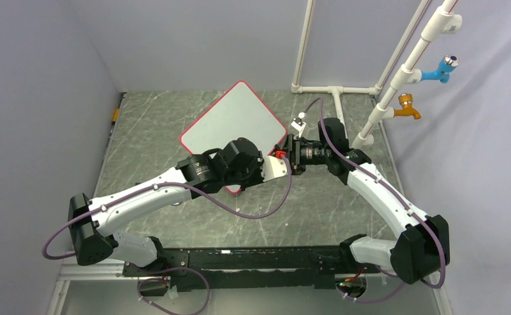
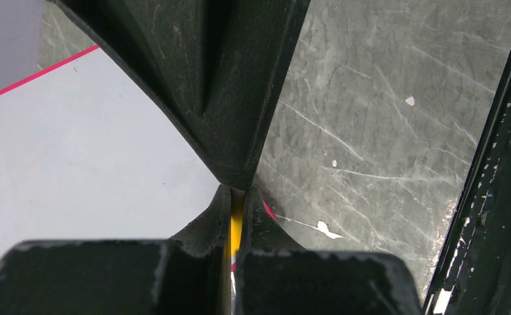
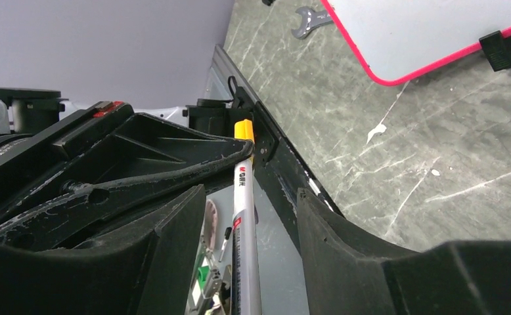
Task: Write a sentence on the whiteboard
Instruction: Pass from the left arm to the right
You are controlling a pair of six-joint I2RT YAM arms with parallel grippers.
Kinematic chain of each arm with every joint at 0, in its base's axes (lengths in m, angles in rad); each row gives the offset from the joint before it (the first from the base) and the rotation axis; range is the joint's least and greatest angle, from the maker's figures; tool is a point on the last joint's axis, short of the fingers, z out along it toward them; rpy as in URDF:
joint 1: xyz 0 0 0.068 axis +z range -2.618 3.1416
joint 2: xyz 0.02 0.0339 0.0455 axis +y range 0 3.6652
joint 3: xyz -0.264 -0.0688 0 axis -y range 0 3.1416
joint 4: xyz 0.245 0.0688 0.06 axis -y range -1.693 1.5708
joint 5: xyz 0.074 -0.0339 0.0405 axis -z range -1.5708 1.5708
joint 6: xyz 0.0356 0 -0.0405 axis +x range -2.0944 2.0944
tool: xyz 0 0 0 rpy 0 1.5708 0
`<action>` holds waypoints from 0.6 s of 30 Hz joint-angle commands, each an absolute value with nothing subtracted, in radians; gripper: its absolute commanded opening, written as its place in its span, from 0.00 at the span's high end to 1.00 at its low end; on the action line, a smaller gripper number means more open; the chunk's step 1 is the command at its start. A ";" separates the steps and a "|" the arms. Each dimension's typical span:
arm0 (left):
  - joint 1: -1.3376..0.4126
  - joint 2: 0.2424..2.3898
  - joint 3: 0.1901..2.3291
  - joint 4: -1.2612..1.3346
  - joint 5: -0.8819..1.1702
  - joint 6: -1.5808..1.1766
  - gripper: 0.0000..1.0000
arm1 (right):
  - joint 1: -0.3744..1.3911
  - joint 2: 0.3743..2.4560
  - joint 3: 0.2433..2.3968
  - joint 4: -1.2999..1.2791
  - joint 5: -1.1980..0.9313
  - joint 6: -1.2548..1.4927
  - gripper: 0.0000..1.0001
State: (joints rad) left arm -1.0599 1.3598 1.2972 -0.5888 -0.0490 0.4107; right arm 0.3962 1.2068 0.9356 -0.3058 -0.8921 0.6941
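Observation:
The whiteboard [image 1: 233,118] lies flat at the back middle, turned like a diamond, with a thin red frame. Its face looks blank in every view, so no sentence shows. It also shows in the left wrist view [image 2: 75,151] and the right wrist view [image 3: 423,26]. My two grippers meet just off its near right corner. My left gripper [image 1: 278,164] [image 2: 238,197] is shut on the orange end of a marker [image 2: 236,220]. My right gripper [image 1: 292,156] [image 3: 249,197] is open, its jaws wide on either side of the marker's grey barrel [image 3: 245,223] without touching it.
A white pipe frame with a blue tap [image 1: 444,67] and an orange tap [image 1: 407,106] stands at the back right. A black rail [image 1: 253,259] runs along the near edge. A small grey wrench [image 3: 309,20] lies by the board. Grey walls close in on both sides.

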 commanded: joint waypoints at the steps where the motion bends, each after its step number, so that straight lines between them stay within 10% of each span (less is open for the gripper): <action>1: -1.058 1.359 1.333 -0.565 -0.022 0.435 1.00 | 0.409 1.205 0.965 -0.256 -0.893 0.725 0.45; 18: -1.059 1.378 1.330 -0.541 -0.033 0.429 1.00 | 0.416 1.198 0.949 -0.211 -0.924 0.768 0.73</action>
State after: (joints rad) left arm -1.0580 1.3796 1.2972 -0.5808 -0.0441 0.4282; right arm 0.4080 1.2095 0.9356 -0.2615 -0.8902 0.7494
